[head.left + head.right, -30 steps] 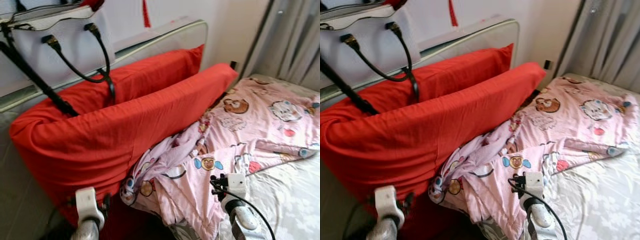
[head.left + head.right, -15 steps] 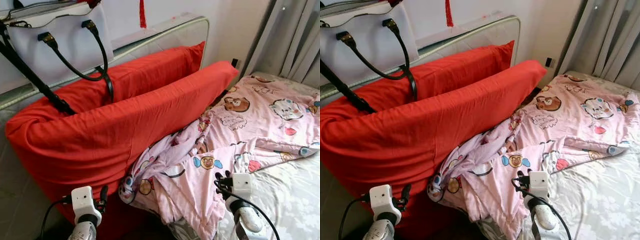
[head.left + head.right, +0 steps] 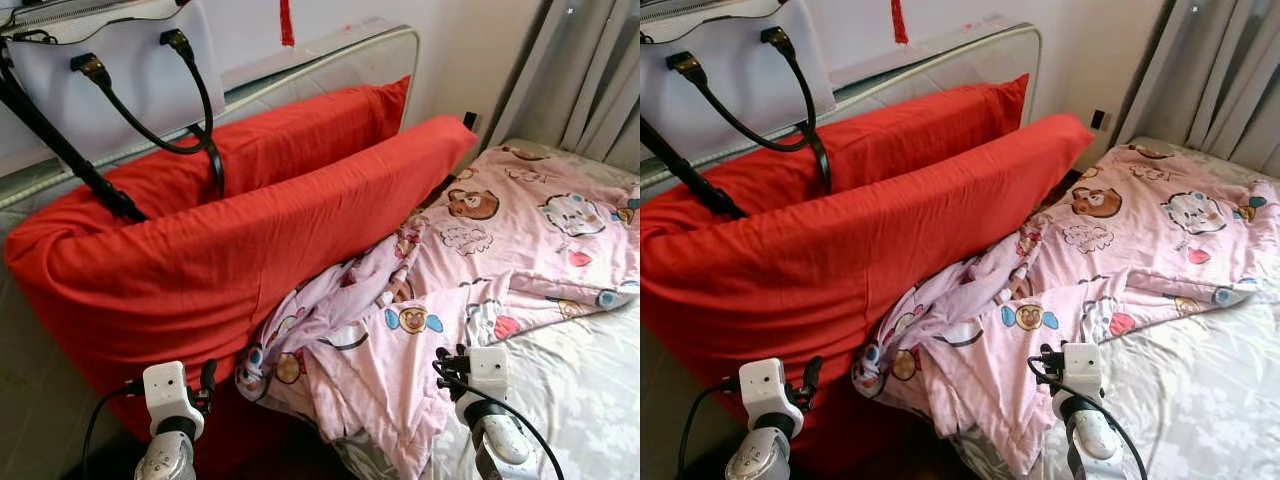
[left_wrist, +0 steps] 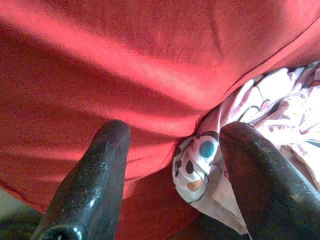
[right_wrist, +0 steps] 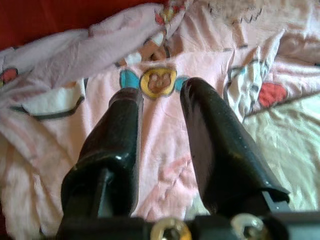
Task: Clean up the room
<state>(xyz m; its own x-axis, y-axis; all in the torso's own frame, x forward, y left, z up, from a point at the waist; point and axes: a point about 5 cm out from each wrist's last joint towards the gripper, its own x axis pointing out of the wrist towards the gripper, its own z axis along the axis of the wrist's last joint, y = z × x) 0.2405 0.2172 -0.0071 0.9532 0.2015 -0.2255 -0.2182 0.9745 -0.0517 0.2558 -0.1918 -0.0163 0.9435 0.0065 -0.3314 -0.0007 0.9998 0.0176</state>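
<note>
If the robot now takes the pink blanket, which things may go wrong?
1. The pink blanket lies crumpled against the red pillow; pulling it may tip the pillow down.
2. The handbag strap hangs onto the pillows, so it might be dragged along.
3. The left gripper, open, points at both pillow and blanket edge and may pinch both.

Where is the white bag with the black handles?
The bag sits at the top left of the eye views, perched on the headboard ledge, with its black handles drooping onto the rear red pillow.
</note>
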